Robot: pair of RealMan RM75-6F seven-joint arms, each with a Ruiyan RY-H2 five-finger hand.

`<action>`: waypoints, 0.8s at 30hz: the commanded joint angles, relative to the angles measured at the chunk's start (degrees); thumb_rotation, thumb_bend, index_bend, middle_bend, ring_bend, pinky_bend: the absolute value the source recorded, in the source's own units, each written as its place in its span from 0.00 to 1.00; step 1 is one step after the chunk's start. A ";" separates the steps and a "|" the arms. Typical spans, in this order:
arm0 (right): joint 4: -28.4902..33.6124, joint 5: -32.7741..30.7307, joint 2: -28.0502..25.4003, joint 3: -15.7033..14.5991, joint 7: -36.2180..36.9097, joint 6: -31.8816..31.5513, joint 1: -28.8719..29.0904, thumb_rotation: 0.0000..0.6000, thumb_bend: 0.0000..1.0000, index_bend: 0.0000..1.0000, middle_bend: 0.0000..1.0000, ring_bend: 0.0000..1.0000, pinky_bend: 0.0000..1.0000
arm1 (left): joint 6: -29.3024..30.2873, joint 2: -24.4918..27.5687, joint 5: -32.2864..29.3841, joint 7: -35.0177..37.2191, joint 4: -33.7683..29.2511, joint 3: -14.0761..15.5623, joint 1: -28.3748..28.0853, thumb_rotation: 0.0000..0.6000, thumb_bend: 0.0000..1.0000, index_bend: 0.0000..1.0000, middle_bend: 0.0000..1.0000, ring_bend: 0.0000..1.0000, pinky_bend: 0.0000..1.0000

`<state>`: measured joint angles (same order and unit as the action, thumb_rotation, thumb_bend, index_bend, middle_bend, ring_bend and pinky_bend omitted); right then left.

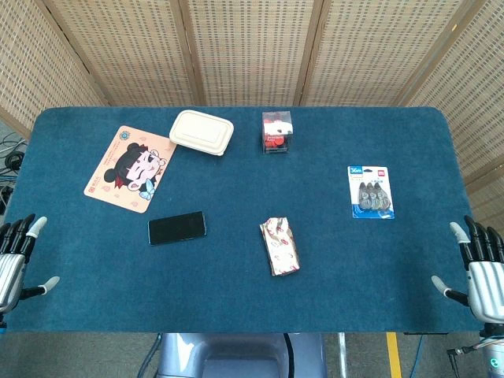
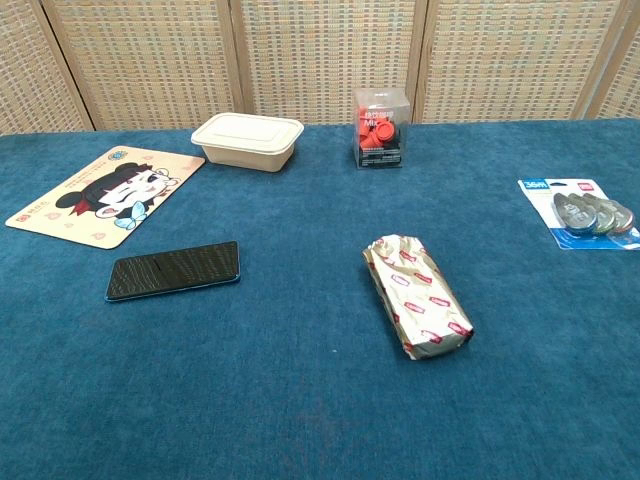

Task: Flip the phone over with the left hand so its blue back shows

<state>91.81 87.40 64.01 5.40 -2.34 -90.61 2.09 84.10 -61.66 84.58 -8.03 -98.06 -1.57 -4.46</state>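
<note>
The phone [image 1: 176, 227] lies flat on the blue tablecloth, left of centre, with its dark screen up; in the chest view the phone [image 2: 174, 270] shows a thin blue edge. My left hand [image 1: 14, 258] hangs at the table's front left corner, fingers spread and holding nothing, well to the left of the phone. At the front right corner my right hand [image 1: 482, 266] is likewise spread and holds nothing. Neither hand shows in the chest view.
A cartoon mouse pad [image 1: 130, 167] lies behind the phone. A beige lidded box [image 1: 201, 131] and a clear box with red contents [image 1: 277, 131] stand at the back. A wrapped packet [image 1: 279, 246] sits at centre, a blister pack [image 1: 370, 191] to the right.
</note>
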 commanded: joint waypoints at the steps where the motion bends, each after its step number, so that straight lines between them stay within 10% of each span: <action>1: 0.00 -0.10 0.03 -0.03 0.00 0.09 -0.02 1.00 0.00 0.01 0.00 0.00 0.00 | -0.26 0.06 -0.10 -0.01 -0.02 0.04 -0.11 1.00 0.00 0.00 0.00 0.00 0.00; 11: 0.36 -0.89 -0.46 0.18 0.96 0.91 0.19 1.00 0.00 0.01 0.00 0.00 0.00 | -12.05 0.20 -6.30 -3.65 -5.69 -3.26 -7.76 1.00 0.00 0.00 0.00 0.00 0.00; 18: 0.22 -1.98 -1.14 0.43 3.15 1.99 0.37 1.00 0.00 0.01 0.00 0.00 0.00 | -28.77 -7.47 -24.75 -12.98 -4.45 -9.92 -22.21 1.00 0.00 0.00 0.00 0.00 0.00; 24: -0.16 -2.67 -1.51 0.54 4.66 2.85 0.54 1.00 0.00 0.01 0.00 0.00 0.00 | -32.03 -16.00 -38.61 -20.58 1.73 -11.53 -30.61 1.00 0.00 0.05 0.00 0.00 0.00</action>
<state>91.69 84.78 62.54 5.93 2.27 -87.82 2.60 55.37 -72.01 53.52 -23.34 -100.22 -11.03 -29.25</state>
